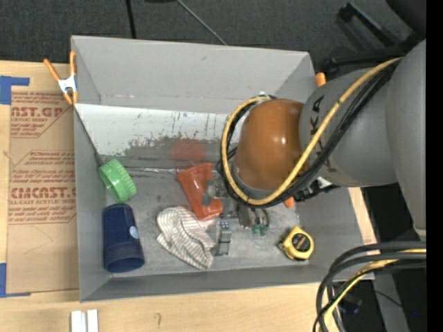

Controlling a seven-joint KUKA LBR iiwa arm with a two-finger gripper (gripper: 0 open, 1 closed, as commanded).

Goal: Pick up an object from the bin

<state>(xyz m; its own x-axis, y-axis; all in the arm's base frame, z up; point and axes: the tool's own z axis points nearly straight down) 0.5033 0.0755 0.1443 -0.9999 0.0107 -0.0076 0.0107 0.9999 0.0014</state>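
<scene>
Where the arm (387, 130) reaches in from the right, its round orange cover (270, 144) hangs over the middle-right of the bin (187, 75), ringed by a loop of yellow-and-black cable (332, 109). Under the cover's lower left edge the dark wrist parts come down close to the bin floor. The jaws sit in that dark cluster, and I cannot tell whether they are wide or narrow, nor whether anything is between them.

Two things lie nearest to that spot. An orange cup (194, 184) lies on its side just to the left, at mid-floor, with its lower end touching or overlapping the cloth. The cloth (181, 234), a crumpled white-and-grey rag, lies below the cup toward the near wall; its right edge reaches the low end of the wrist parts. Whether the jaws touch either one cannot be made out.

A yellow tape measure (297, 243) lies on the floor to the lower right, near the front right corner and apart from the cloth. Well to the left, a blue cup (122, 237) lies on its side against the left wall. Just above it sits a green lid (116, 178), tilted and close to the same wall.
</scene>
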